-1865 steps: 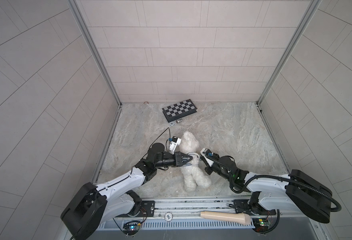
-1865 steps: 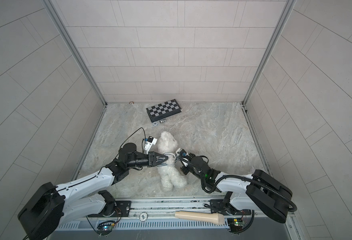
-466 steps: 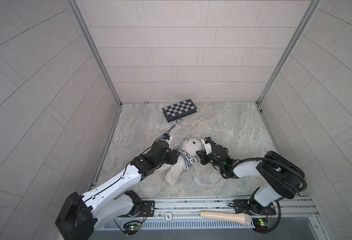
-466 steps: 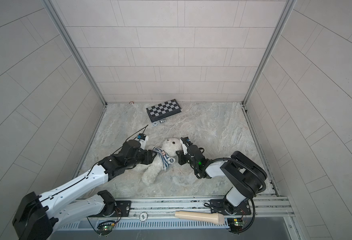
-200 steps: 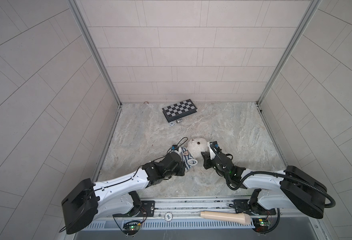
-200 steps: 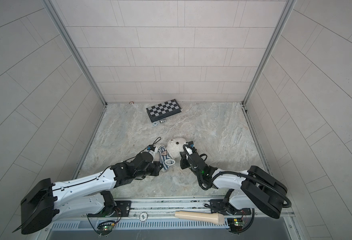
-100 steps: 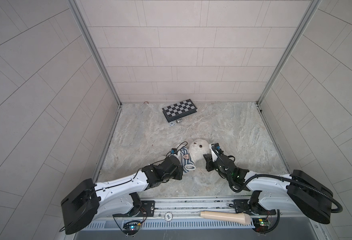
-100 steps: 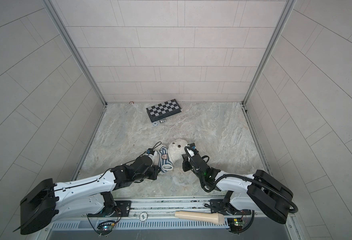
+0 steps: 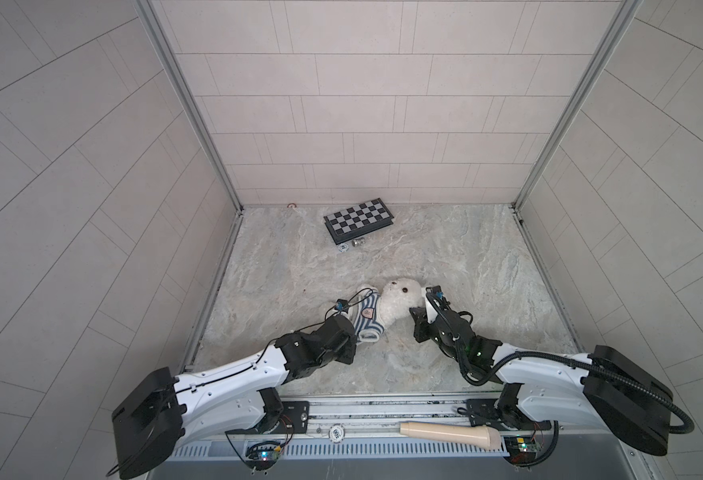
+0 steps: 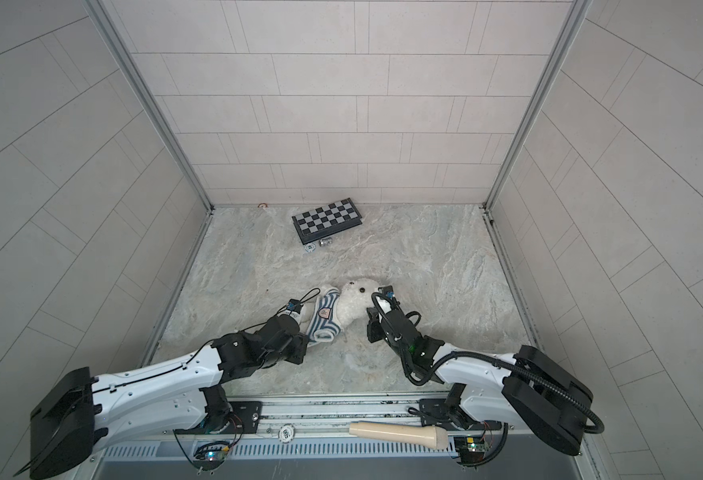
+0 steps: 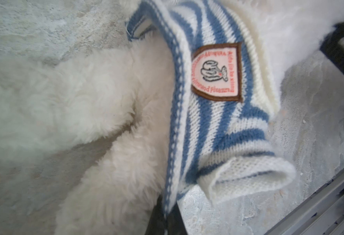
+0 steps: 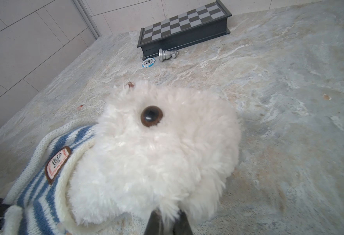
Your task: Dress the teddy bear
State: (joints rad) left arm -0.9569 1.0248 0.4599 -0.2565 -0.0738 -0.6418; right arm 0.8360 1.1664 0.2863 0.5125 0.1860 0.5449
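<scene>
left tool [image 11: 167,220] pinching shirt [image 11: 217,132], right tool [image 12: 168,223] pinching teddy bear [image 12: 156,158]

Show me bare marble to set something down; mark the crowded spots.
Free: the wide patch of table between the chessboard, the right wall and the right arm; also the strip between the teddy bear and the left wall. Crowded: front centre, where left gripper and right gripper pinch striped shirt and bear; chess piece and poker chip by the board.

Up close the teddy bear [image 12: 156,158] is fluffy white plush, shaggy pile, w/ a glossy eye [image 12: 151,116], prob. plastic. The shirt [image 11: 213,126] is matt chunky knit w/ a stitched cloth badge [image 11: 215,72]. The tabletop [image 9: 445,249] is rough, matt, stone-look. The chess piece [image 12: 167,54] is shiny, metallic; the chessboard [image 12: 183,20] is smooth w/ a dull sheen.
</scene>
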